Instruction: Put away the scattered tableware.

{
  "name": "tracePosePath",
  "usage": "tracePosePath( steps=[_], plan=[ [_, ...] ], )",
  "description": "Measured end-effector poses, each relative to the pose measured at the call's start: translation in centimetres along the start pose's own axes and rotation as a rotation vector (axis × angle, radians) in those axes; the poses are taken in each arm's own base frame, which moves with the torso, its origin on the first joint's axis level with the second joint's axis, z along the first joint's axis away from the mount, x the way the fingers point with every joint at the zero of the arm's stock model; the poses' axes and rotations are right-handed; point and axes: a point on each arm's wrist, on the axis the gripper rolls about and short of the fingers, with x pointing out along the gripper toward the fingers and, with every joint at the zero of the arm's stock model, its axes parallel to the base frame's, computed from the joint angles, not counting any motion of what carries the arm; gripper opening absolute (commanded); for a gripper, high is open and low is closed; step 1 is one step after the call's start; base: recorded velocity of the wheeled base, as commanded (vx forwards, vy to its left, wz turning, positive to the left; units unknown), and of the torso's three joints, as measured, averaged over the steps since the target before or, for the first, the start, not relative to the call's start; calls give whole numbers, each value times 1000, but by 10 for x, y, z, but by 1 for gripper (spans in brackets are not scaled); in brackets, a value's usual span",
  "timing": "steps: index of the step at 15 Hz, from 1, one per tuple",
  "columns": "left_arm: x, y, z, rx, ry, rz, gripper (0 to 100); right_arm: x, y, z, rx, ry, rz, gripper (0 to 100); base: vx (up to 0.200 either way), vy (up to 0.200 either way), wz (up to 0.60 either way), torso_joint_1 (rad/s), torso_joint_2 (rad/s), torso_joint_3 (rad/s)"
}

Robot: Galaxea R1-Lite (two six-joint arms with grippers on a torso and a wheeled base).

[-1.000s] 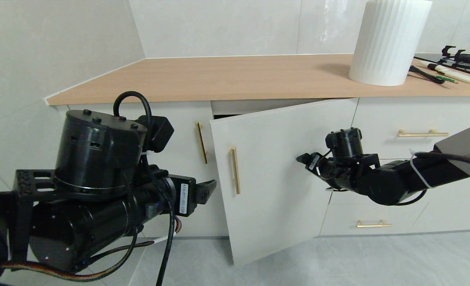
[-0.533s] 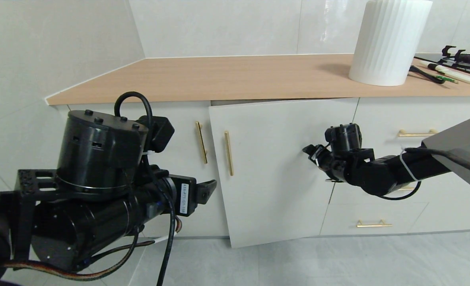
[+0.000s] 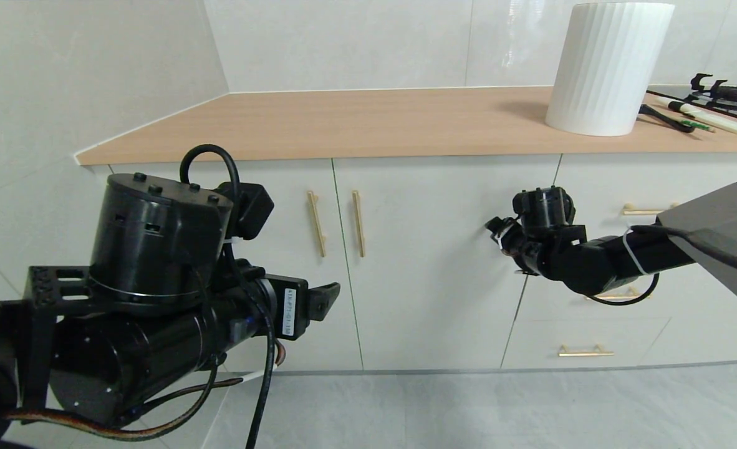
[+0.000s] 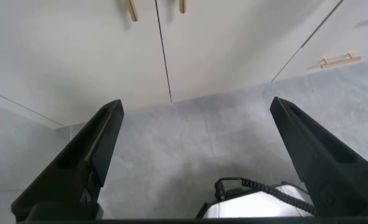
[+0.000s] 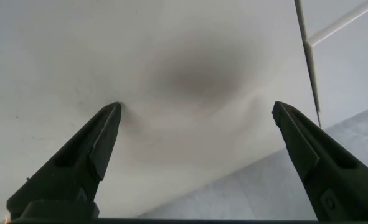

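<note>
The white cabinet door (image 3: 431,262) with a gold bar handle (image 3: 358,223) stands shut, flush with the door beside it. My right gripper (image 3: 493,227) is at the door's right part, open, and one fingertip rests against the door face (image 5: 196,74). My left gripper (image 3: 326,298) hangs low at the left, open and holding nothing, above the grey floor (image 4: 190,143) in front of the cabinets. Several utensils (image 3: 693,115) lie at the far right of the wooden countertop (image 3: 343,125).
A tall white ribbed container (image 3: 605,65) stands on the counter at the right. A black stove burner (image 3: 727,90) sits behind the utensils. Drawers with gold handles (image 3: 585,352) are to the right of the door. A wall closes off the left side.
The cabinet door swung from partly open to fully shut, with my right gripper following it in toward the cabinet. My left arm has stayed where it was.
</note>
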Motion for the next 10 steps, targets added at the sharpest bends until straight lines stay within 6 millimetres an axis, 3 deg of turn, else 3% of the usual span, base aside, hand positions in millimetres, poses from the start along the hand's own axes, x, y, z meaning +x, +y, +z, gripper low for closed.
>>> tracePosePath(
  steps=[3,5,8,10],
  plan=[
    [0,0,0,0,1,0,100,-2,-1,5,5,-11,-4,100,0,0,0,0,0,0],
    [0,0,0,0,1,0,100,-20,3,10,-7,4,27,100,0,0,0,0,0,0],
    [-2,8,-3,-8,3,24,100,-72,13,29,-126,7,104,100,0,0,0,0,0,0],
    [-10,18,-1,-28,-19,45,100,-117,6,47,-237,-16,131,100,0,0,0,0,0,0]
  ],
)
